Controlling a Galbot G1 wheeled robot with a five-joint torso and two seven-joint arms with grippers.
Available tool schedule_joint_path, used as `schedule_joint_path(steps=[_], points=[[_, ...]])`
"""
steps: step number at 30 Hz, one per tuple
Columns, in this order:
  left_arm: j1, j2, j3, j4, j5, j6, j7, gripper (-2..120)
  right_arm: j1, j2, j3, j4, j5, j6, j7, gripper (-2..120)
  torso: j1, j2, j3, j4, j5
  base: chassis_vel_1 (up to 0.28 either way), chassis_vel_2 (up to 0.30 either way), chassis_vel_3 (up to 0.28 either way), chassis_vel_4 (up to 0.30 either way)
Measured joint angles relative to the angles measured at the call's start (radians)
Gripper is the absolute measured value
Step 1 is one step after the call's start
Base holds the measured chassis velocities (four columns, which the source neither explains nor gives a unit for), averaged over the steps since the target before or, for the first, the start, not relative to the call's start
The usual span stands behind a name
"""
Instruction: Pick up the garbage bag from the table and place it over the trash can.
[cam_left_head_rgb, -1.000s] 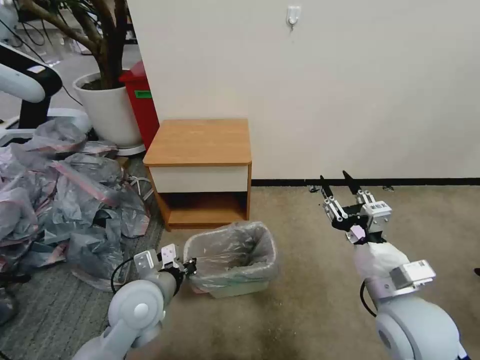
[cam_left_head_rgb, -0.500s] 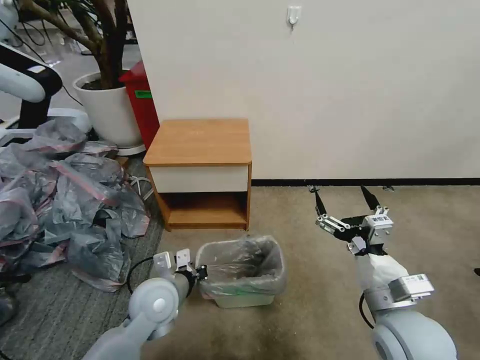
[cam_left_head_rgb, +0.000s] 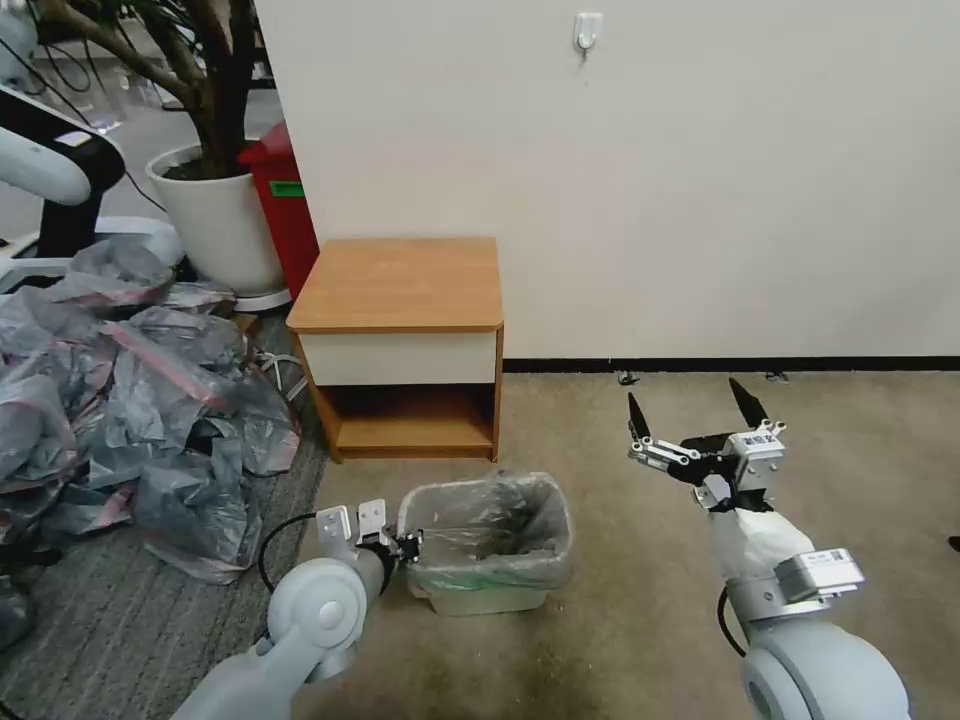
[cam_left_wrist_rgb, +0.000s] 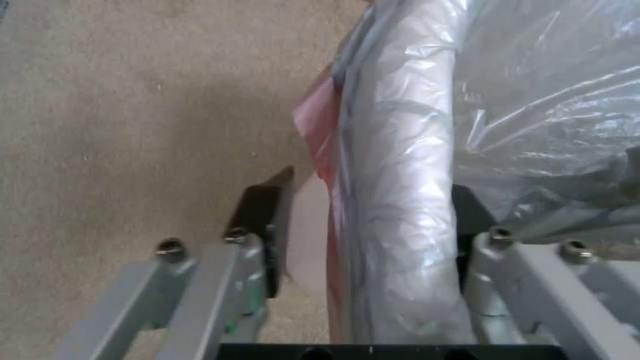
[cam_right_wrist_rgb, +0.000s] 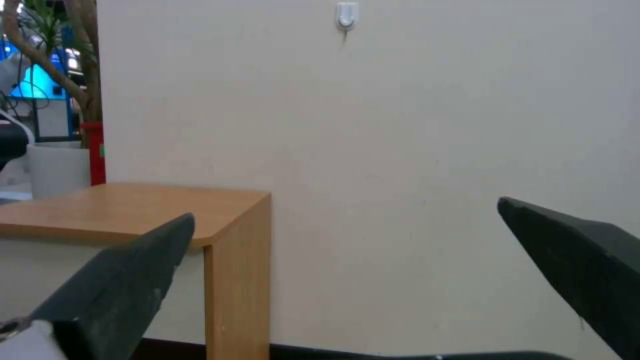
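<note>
My left gripper (cam_left_head_rgb: 408, 547) is down low, right at the left rim of the trash can (cam_left_head_rgb: 488, 597). In my left wrist view, my left gripper (cam_left_wrist_rgb: 369, 210) has one finger on each side of the rolled rim. The fingers (cam_left_wrist_rgb: 257, 220) sit apart, with a little gap on the outer side, so I am around the rim and not squeezing it.

The garbage bag (cam_left_head_rgb: 500, 520) is already in the trash can, and its edge is folded over the rim. Its pink rim (cam_left_wrist_rgb: 320, 135) hangs down the outside wall, just beside my outer finger. The rim runs straight away from my gripper, so the long way of it goes between my fingers.

My right gripper (cam_left_head_rgb: 690, 420) is up in the air, wide open and holding nothing. It is well off to the right of the trash can. My left arm is much nearer.

The worktop (cam_left_head_rgb: 400, 283) behind the trash can has no bag on it.

I think the bag is nearly all on.
</note>
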Motion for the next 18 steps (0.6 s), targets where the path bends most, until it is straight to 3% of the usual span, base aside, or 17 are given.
schedule_joint_path(steps=[8,11,12,14,16,17,18], points=[[0.012,0.018,-0.024,-0.029,-0.003,0.010,0.027,76,-0.007,0.011,-0.002,0.001,-0.005,0.001,0.001,100,0.000,0.000,0.000,0.0001,0.0000,0.000,0.000,0.000,0.000],[0.029,0.028,-0.053,-0.050,0.024,-0.002,0.087,91,-0.014,0.020,-0.002,0.006,-0.007,0.001,0.007,100,0.000,0.000,0.000,0.0000,0.0000,0.000,0.000,0.000,0.000],[0.029,0.028,-0.053,-0.050,0.024,-0.002,0.087,91,-0.014,0.020,-0.002,0.006,-0.007,0.001,0.007,100,0.000,0.000,0.000,0.0000,0.0000,0.000,0.000,0.000,0.000],[0.046,0.037,-0.073,-0.063,0.095,-0.038,0.161,97,-0.020,0.023,0.000,0.012,0.006,0.005,0.007,100,0.000,0.000,0.000,0.0001,-0.0001,0.000,0.000,0.000,0.000],[0.085,0.053,-0.115,-0.088,0.227,-0.118,0.296,99,-0.031,0.026,0.011,0.023,0.022,0.006,-0.002,100,0.000,0.000,0.000,0.0000,-0.0001,0.000,0.000,0.000,0.000],[0.085,0.053,-0.115,-0.088,0.227,-0.118,0.296,99,-0.031,0.026,0.011,0.023,0.022,0.006,-0.002,100,0.000,0.000,0.000,0.0000,-0.0001,0.000,0.000,0.000,0.000],[0.105,0.060,-0.137,-0.098,0.286,-0.154,0.348,100,-0.035,0.027,0.015,0.024,0.026,0.017,-0.007,100,0.000,0.000,0.000,-0.0002,-0.0003,0.000,0.000,0.000,0.000]])
